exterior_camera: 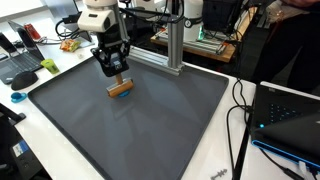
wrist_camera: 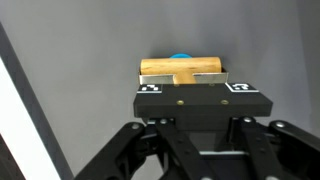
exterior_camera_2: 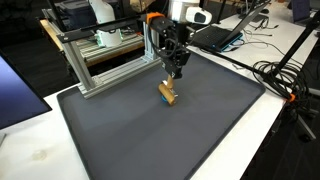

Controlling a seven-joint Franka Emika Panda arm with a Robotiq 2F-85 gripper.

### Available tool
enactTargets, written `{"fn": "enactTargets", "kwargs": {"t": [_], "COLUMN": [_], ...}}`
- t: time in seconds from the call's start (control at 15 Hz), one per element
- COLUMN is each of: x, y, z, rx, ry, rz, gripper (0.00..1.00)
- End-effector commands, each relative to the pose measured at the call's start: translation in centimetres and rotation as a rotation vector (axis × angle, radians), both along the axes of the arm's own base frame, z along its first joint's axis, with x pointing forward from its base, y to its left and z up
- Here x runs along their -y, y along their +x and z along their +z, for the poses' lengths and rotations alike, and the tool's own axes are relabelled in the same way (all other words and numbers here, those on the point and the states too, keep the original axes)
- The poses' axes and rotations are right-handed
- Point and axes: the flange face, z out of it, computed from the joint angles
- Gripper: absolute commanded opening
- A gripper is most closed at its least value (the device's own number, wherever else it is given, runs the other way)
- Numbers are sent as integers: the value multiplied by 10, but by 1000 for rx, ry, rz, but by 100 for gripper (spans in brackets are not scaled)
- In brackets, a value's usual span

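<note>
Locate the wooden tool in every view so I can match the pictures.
Exterior view: wooden tool upper left of centre, directly under the gripper.
Exterior view: wooden tool at the picture's centre, under the gripper.
Wrist view: wooden tool top centre, lying crosswise.
Shared landmark: the dark grey mat beneath it in all three.

— Is the gripper (wrist_camera: pixel 195 90) pinching the tool (wrist_camera: pixel 182 68)?
— You can't tell: it hides the tool's near edge. A blue thing (wrist_camera: pixel 180 56) at the tool's twelve o'clock is mostly covered, and a white table edge is cut off at nine o'clock.
</note>
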Motion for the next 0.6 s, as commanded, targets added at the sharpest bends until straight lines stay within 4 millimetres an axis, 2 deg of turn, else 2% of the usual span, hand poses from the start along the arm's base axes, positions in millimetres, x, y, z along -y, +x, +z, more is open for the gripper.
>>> {"fn": "enactTargets", "kwargs": {"t": [0.0,0.53], "x": [-17,-20], "y": [2,2], "z": [-18,-19], "rx": [-29,-31], "ry": [29,40], "rz": [23,27], "gripper": [22,22]}}
